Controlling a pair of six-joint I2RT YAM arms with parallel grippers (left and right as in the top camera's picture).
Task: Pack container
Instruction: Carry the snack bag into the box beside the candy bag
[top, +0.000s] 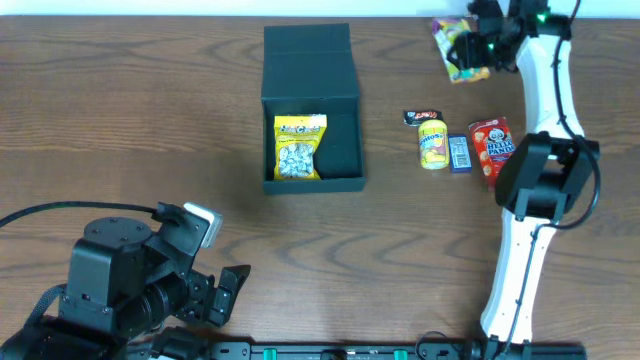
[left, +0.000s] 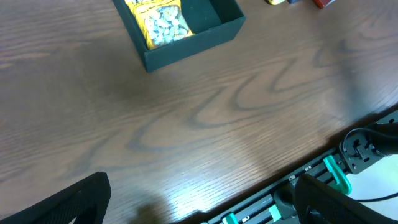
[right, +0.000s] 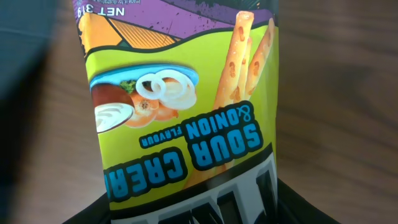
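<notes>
Upper right of the overhead frame, the right gripper (top: 468, 47) pinches the sour-cream-and-onion pack (right: 186, 124), likely for carrying to the container (top: 312, 184), which lies open at centre with a yellow pack (top: 299, 147) inside. At lower left the left gripper (left: 199, 205) hangs wide open.

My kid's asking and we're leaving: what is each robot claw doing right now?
Left gripper: open, holding nothing.
Right gripper: closed on the sour cream and onion snack bag.
</notes>
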